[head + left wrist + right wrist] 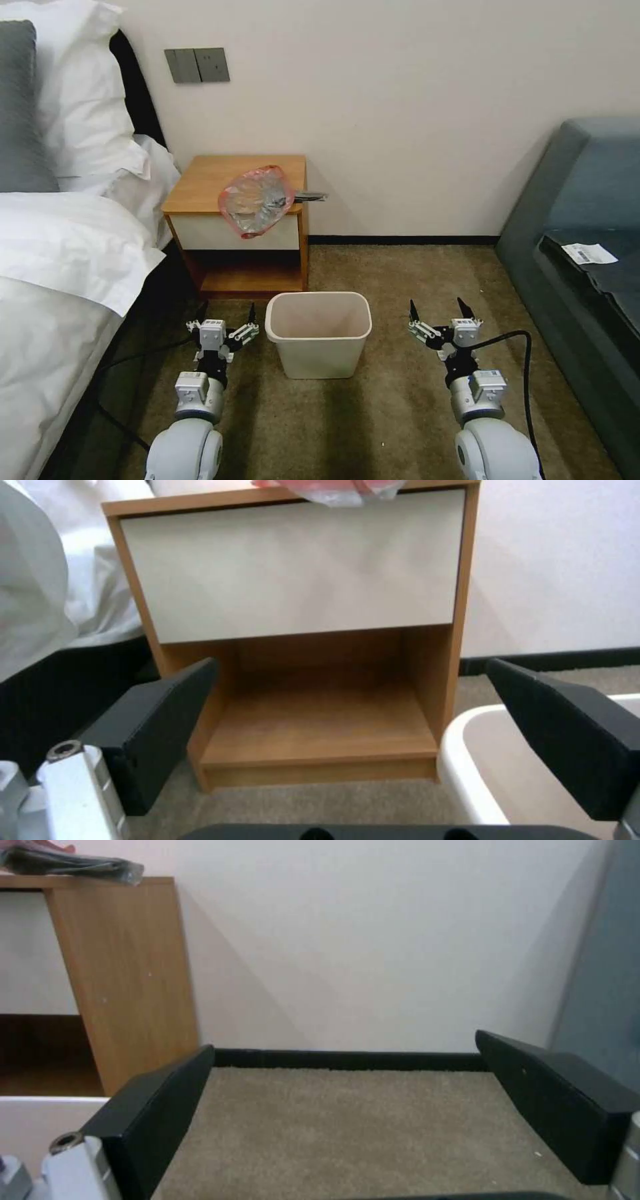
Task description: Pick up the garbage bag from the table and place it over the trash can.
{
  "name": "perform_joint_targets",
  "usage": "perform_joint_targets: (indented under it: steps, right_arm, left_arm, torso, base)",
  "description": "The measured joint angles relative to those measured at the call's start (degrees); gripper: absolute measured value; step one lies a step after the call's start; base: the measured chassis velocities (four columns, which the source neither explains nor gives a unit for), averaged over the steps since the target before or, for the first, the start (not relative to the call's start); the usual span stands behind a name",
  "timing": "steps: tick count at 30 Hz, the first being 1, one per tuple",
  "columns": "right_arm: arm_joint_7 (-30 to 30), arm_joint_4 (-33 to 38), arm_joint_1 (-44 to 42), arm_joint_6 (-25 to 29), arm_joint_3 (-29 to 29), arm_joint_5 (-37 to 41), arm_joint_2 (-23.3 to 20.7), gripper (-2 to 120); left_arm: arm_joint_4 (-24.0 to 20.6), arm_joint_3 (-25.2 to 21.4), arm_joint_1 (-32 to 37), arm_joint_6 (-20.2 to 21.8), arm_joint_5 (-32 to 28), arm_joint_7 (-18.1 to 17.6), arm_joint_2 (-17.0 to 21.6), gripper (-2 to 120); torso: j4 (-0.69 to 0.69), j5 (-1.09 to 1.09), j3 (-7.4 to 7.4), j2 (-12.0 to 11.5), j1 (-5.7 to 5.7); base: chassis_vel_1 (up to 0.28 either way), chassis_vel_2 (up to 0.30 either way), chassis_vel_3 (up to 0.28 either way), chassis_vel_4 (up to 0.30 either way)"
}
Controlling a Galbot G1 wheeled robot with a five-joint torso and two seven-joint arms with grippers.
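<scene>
**Garbage bag on the table, both grippers empty**

One garbage bag (257, 200) lies on the table (207, 180), drooping over its front edge. One trash can (319, 313) stands below. The left gripper (227, 313) and right gripper (440, 310) flank it, jaws spread wide, holding nothing. The left wrist view shows the table's open shelf (320, 725).

- The garbage bag (257, 200) looks like thin, crinkly, see-through plastic with a slight sheen and a pink-red tint.
- The table (207, 181) has a smooth, matt, light brown wood top and sides; its drawer front (293, 565) is flat, matt white.
- The trash can (319, 333) is smooth cream plastic with a soft gloss on its rolled rim.
- The carpet (360, 1125) is rough, short-piled, brownish pile.
- My left gripper (225, 319) and right gripper (440, 315) carry matt black fingers (560, 1095) on pale metal-looking bodies.
- The bedding (60, 253) is white cloth, softly creased.
</scene>
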Motion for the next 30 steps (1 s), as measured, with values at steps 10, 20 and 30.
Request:
perform_joint_targets:
  steps: [10,20,30]
  right_arm:
    - [0.0,0.0,0.0,0.0,0.0,0.0,0.0,100]
    - [0.0,0.0,0.0,0.0,0.0,0.0,0.0,100]
    - [0.0,0.0,0.0,0.0,0.0,0.0,0.0,100]
  left_arm:
    - [0.0,0.0,0.0,0.0,0.0,0.0,0.0,100]
    - [0.0,0.0,0.0,0.0,0.0,0.0,0.0,100]
    - [0.0,0.0,0.0,0.0,0.0,0.0,0.0,100]
  torso:
    - [0.0,0.0,0.0,0.0,0.0]
    - [0.0,0.0,0.0,0.0,0.0]
    - [0.0,0.0,0.0,0.0,0.0]
  base:
    - [0.0,0.0,0.0,0.0]
    - [0.0,0.0,0.0,0.0]
    - [0.0,0.0,0.0,0.0]
